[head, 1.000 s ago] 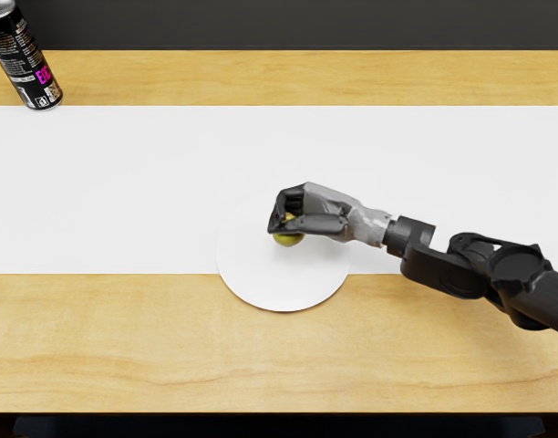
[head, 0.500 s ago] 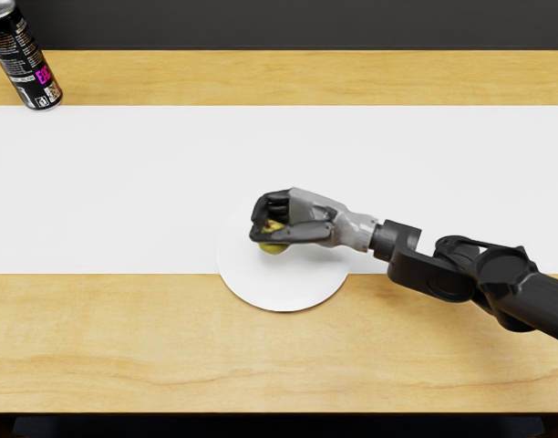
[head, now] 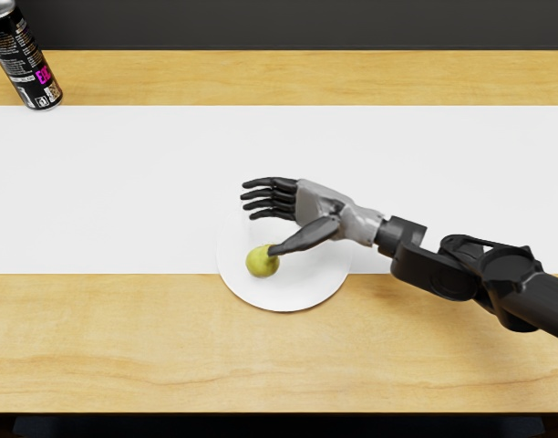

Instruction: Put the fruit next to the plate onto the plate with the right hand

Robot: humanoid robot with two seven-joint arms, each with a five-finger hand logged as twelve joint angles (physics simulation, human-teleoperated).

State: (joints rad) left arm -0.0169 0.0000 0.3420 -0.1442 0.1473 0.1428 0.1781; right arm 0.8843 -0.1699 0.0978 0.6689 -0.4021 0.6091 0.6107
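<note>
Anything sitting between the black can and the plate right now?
Nothing stands there. In the head view, only a strip of wooden table and the white runner lie between the can and the plate.

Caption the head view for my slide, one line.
Right hand open over the white plate, yellow-green fruit lying on the plate by its thumb, black can at the far left corner.

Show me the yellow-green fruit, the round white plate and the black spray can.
yellow-green fruit (head: 262, 261), head view, its middle.
round white plate (head: 306, 288), head view, bare front.
black spray can (head: 24, 57), head view, label.
</note>
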